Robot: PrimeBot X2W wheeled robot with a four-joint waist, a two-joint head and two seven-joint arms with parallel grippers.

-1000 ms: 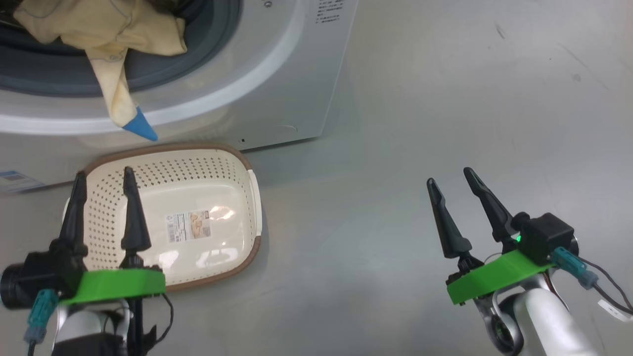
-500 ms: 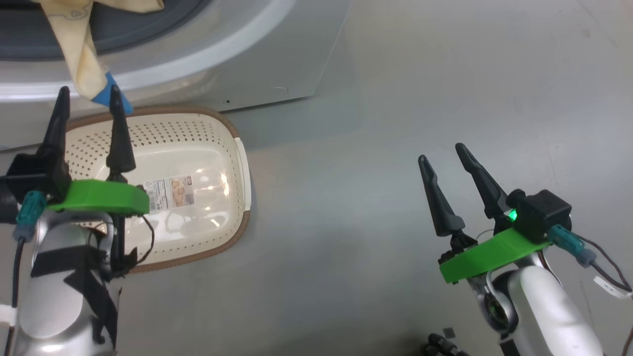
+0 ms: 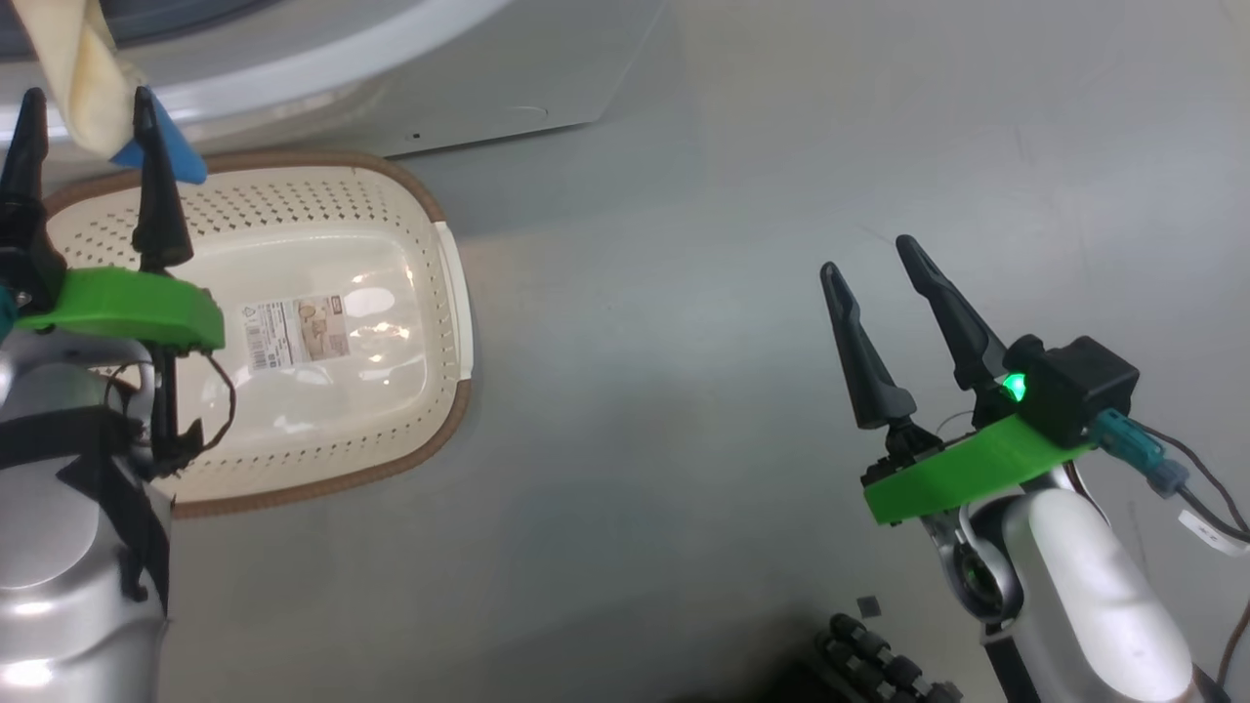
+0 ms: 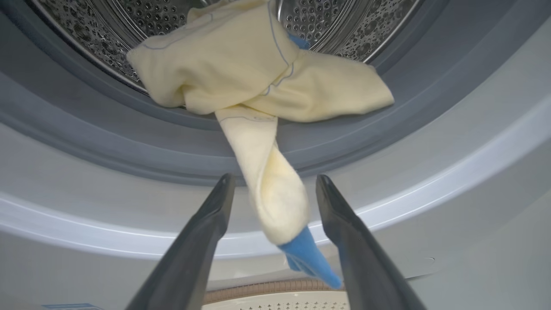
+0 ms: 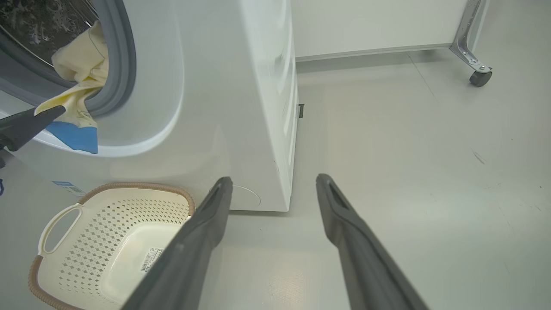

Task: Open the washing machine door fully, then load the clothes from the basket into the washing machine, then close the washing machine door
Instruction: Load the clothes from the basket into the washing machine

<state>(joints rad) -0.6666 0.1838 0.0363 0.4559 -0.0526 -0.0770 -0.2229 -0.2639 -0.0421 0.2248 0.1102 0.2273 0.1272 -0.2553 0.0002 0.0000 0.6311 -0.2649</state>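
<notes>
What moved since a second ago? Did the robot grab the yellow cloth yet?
The left tool reached forward, from over the basket up to the yellow cloth dangling out of the washing machine. Its fingers now stand open on either side of it, not gripping. The camera also moved. The right tool stayed open and empty, and the basket stayed put, empty.

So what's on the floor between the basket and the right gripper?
Nothing. The head view shows bare grey floor between the basket and the open right gripper.
</notes>
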